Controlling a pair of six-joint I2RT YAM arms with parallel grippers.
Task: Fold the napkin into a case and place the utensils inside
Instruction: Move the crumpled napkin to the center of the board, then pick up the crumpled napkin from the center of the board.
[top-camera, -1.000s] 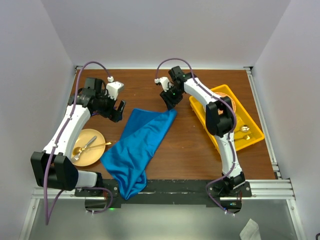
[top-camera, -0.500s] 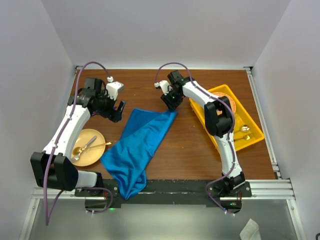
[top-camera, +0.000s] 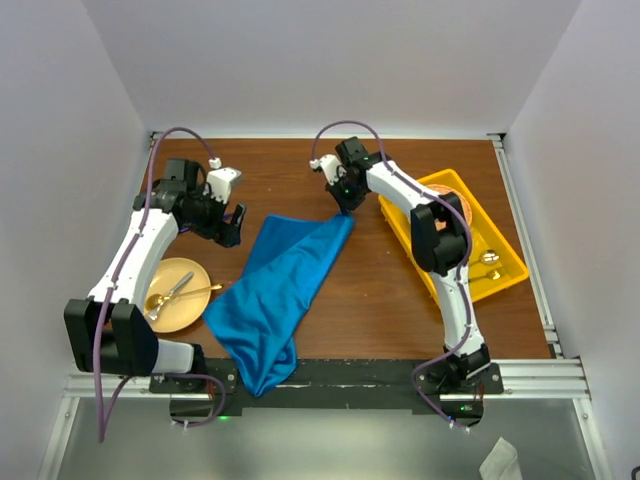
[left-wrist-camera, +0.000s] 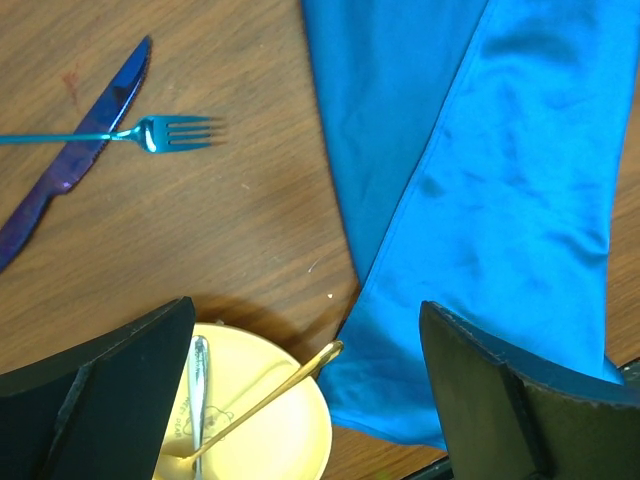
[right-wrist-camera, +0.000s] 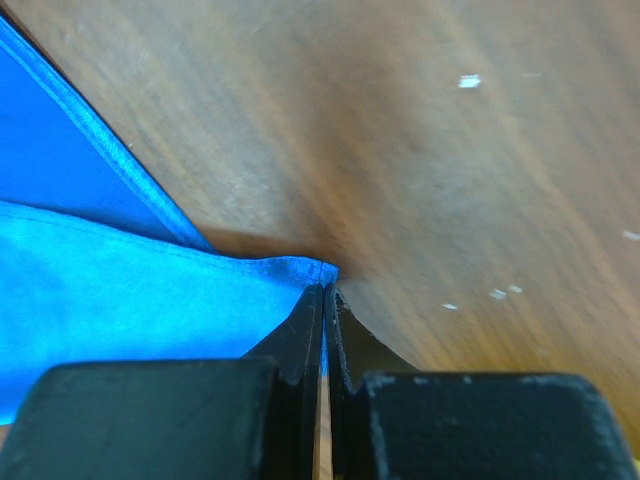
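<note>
The blue napkin (top-camera: 285, 285) lies loosely folded in a long diagonal strip, its near end drooping over the table's front edge. My right gripper (top-camera: 345, 207) is shut on its far right corner; in the right wrist view the jaws (right-wrist-camera: 328, 292) pinch the hem of the napkin (right-wrist-camera: 110, 300) down at the wood. My left gripper (top-camera: 228, 222) hovers open just left of the cloth's far end, nothing between its fingers (left-wrist-camera: 520, 400). The utensils, a blue fork (left-wrist-camera: 165, 132) and a purple knife (left-wrist-camera: 70, 170), lie crossed on the bare table left of the napkin (left-wrist-camera: 500, 180).
A yellow plate (top-camera: 190, 270) with a gold spoon and a fork sits at the near left, also below my left gripper (left-wrist-camera: 270, 430). A yellow tray (top-camera: 500, 270) with an orange bowl and gold cutlery stands at the right. Walls enclose the table.
My right gripper closed on the napkin's far right corner after standing partly open over it. The left arm dipped slightly, still open.
</note>
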